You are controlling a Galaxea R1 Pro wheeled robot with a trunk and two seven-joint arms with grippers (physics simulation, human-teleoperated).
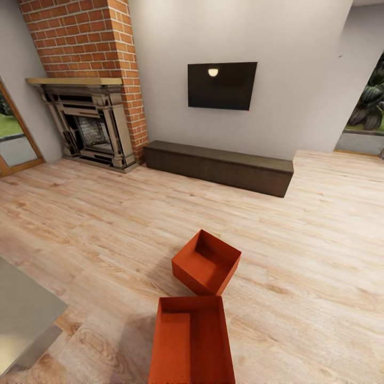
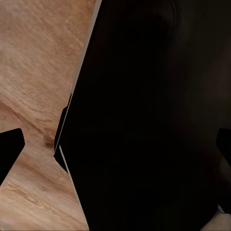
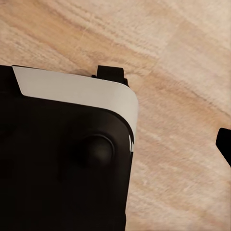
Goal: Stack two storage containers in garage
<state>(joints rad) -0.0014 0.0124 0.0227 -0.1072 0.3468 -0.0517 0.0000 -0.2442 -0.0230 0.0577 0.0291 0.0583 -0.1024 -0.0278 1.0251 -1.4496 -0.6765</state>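
Note:
Two orange-red open-top storage containers sit on the living room's pale wood-plank floor (image 1: 298, 224) in the head view. The nearer one (image 1: 192, 341) lies straight ahead at the bottom of the picture. The farther one (image 1: 206, 262) is turned at an angle, and its near corner almost touches the first. Both are empty. In the left wrist view my left gripper (image 2: 115, 149) is open, its dark fingertips (image 2: 10, 147) far apart over the robot's black body and the planks. In the right wrist view my right gripper (image 3: 115, 149) shows one fingertip (image 3: 224, 144) at the picture's edge above the planks.
A brick fireplace (image 1: 93, 122) stands at the back left. A black TV (image 1: 222, 85) hangs above a long low dark-brown cabinet (image 1: 218, 166). A grey piece of furniture (image 1: 24, 312) juts in at the lower left. A glass door (image 1: 13, 144) is at the left, an opening (image 1: 365, 117) at the right.

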